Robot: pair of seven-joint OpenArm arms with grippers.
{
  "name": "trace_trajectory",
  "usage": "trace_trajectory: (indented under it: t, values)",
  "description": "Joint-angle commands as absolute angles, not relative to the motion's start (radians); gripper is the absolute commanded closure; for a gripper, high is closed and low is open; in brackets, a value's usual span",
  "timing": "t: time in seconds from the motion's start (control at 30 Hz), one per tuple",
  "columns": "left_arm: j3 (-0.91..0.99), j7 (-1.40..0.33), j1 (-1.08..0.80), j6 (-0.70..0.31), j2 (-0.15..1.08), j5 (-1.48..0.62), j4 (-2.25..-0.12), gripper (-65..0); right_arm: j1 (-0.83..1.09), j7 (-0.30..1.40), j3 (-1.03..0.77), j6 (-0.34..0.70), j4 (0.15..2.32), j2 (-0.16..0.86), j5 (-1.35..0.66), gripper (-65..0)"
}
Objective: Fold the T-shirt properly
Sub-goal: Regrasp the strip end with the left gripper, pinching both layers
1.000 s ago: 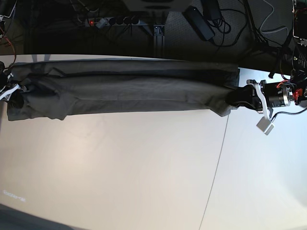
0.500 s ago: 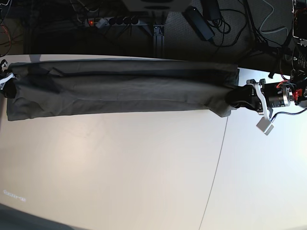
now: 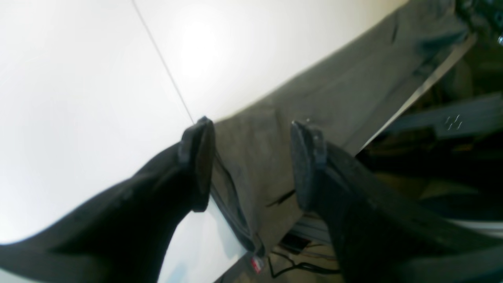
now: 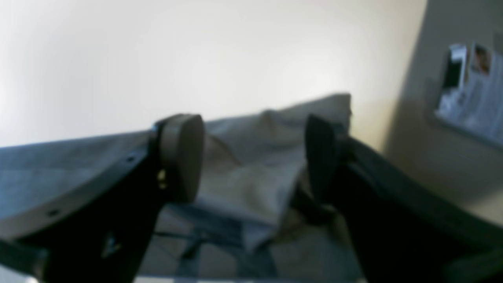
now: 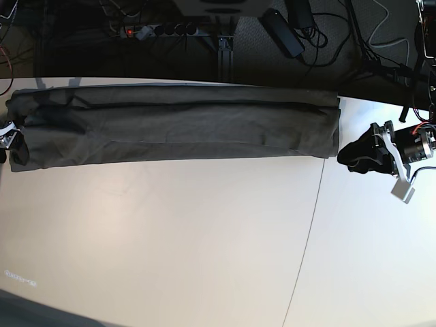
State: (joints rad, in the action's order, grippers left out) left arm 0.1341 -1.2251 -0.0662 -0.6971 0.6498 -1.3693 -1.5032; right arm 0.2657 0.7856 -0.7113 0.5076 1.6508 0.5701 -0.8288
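Observation:
The T-shirt (image 5: pixel 177 122) lies as a long dark olive-grey band along the table's far edge, flat and lightly wrinkled. My left gripper (image 5: pixel 351 154) stands open just off the shirt's right end, a small gap apart. In the left wrist view its fingers (image 3: pixel 198 165) spread wide, with the shirt's hem (image 3: pixel 255 165) lying on the table beyond them. My right gripper (image 5: pixel 13 146) is at the shirt's left end, half cut off by the frame edge. Its jaws (image 4: pixel 251 153) are open too, with loose cloth (image 4: pixel 251 177) lying past them and nothing pinched.
The white table (image 5: pixel 170 238) has a thin seam (image 5: pixel 310 225) running front to back. Behind the far edge are a power strip (image 5: pixel 157 30), cables and a black adapter (image 5: pixel 283 30). A wall with a poster (image 4: pixel 471 86) shows in the right wrist view.
Both grippers have opened and let go of the shirt's ends. The left arm has drawn back to the right, the right one slightly up. The shirt's ends now lie flat.

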Motion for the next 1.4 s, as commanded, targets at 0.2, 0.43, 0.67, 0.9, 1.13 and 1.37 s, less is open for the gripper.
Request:
trace_trajectory:
  t: [0.2,0.43,0.67,0.9,1.13,1.37]
  values:
    - [0.161,-1.191,-0.101,-0.698,0.673,-1.425,-1.519,-34.1,0.258,0.781,-0.722,0.583,1.673,0.588,-0.816,0.0]
    - [0.161,-1.147,-0.126,-0.698,0.648,-1.424,-1.518,-34.1,0.258,0.755,-0.719,0.583,1.488,0.585,-0.717,0.0]
    - [0.161,-1.144,-0.168,-0.698,0.646,-1.424,-1.518,-34.2,0.258,0.7,-0.719,0.583,1.282,0.584,-0.719,0.0]
    - [0.161,-1.091,-0.253,-0.698,0.622,-1.402,-1.517,-40.7,0.255,0.689,-0.719,0.584,1.259,0.584,-0.754,0.0]
    - [0.15,-1.021,-0.271,-0.698,0.58,-1.341,-1.46,-43.7,0.256,0.702,-0.719,0.584,1.259,0.584,-0.774,0.0]
    - [0.15,-0.997,-0.271,-0.698,0.559,-1.311,-1.39,-43.7,0.256,0.712,-0.719,0.584,1.259,0.584,-0.781,0.0]
